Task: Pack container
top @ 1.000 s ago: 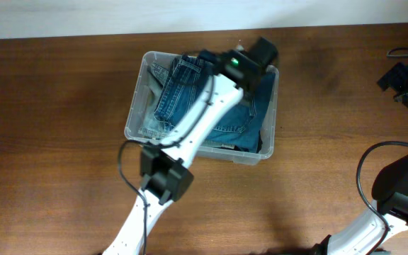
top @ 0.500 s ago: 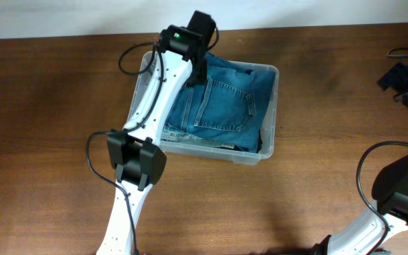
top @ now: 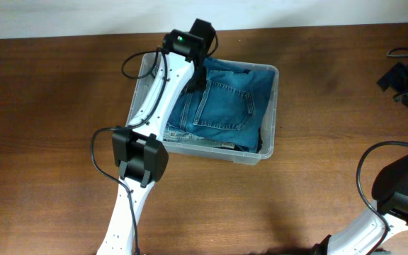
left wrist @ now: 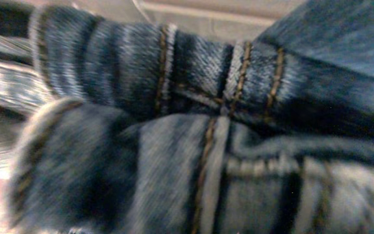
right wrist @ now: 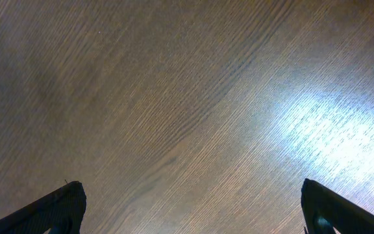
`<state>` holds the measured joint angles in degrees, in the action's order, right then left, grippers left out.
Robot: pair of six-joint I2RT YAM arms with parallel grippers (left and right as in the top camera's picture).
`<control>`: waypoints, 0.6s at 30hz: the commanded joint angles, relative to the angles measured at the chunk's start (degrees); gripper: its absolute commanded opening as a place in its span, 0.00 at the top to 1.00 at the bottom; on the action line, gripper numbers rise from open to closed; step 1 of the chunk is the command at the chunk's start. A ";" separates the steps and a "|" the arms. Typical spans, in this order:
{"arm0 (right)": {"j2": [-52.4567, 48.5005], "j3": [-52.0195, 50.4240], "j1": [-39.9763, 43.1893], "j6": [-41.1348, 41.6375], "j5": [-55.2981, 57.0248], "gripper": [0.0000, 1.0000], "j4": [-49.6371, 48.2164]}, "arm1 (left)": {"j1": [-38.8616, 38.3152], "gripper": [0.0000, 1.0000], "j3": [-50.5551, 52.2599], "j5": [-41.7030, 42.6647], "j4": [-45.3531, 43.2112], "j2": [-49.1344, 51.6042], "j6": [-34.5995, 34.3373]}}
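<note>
The container (top: 273, 134), a clear plastic bin, stands mid-table with folded blue jeans (top: 222, 106) filling it, a back pocket facing up. My left arm reaches from the front over the bin's left side. Its left gripper (top: 196, 76) is down at the back-left corner, on the jeans. The left wrist view shows only blurred denim (left wrist: 206, 130) with orange seams pressed close; the fingers are hidden and I cannot see whether any cloth is pinched. The right gripper (right wrist: 193, 211) hangs open over bare wood, its dark fingertips (right wrist: 63, 208) far apart with nothing between them.
The right arm (top: 402, 184) sits folded at the table's front right corner. The right gripper and its cables (top: 406, 81) hang at the right edge. The brown wooden table (top: 62, 106) ends at a pale strip along the back.
The left arm swung from the bin's back right to its back-left corner. The jeans, bunched a second ago, now lie spread flat with the pocket up. The right arm stayed still.
</note>
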<state>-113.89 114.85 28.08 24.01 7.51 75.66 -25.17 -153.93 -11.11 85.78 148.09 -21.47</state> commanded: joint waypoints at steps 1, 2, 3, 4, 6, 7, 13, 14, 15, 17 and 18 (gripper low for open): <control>-0.61 -0.20 0.07 0.28 0.70 0.02 0.02 | -0.22 1.00 -5.53 0.15 -1.77 -1.66 -0.72; -0.61 -0.20 0.07 0.28 0.70 0.02 0.02 | -0.24 0.99 -6.56 0.17 -2.73 -2.01 -0.72; -0.61 -0.20 0.07 0.28 0.70 0.02 0.00 | -0.22 0.99 -7.34 0.17 -3.78 -2.21 -0.74; -0.61 -0.20 0.07 0.28 0.70 0.02 0.02 | -0.22 1.00 -7.61 0.20 -4.55 -2.21 -0.74; -0.61 -0.20 0.07 0.28 0.70 0.02 0.02 | -0.22 0.99 -7.52 0.20 -5.92 -1.99 -0.76; -0.61 -0.20 0.07 0.28 0.70 0.02 0.02 | -0.22 0.99 -7.37 0.22 -6.34 -1.62 -0.76; -0.61 -0.20 0.07 0.28 0.70 0.01 0.02 | -0.20 0.99 -7.32 0.85 -9.51 2.43 -0.76; -0.61 -0.20 0.07 0.28 0.70 0.02 0.00 | -0.17 0.99 -7.32 1.33 -9.62 3.21 -0.79; -0.61 -0.20 0.07 0.28 0.70 0.02 0.02 | -0.17 0.99 -7.32 1.53 -9.64 3.87 -0.79; -0.61 -0.20 0.07 0.28 0.70 0.02 0.02 | -0.17 0.99 -7.32 2.23 -9.31 5.55 -0.79; -0.61 -0.20 0.07 0.28 0.70 0.02 0.02 | -0.17 0.99 -7.32 2.73 -9.05 6.40 -0.79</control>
<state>-113.91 114.85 28.08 24.01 7.51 75.68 -25.32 -160.83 -10.68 76.88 150.04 -21.71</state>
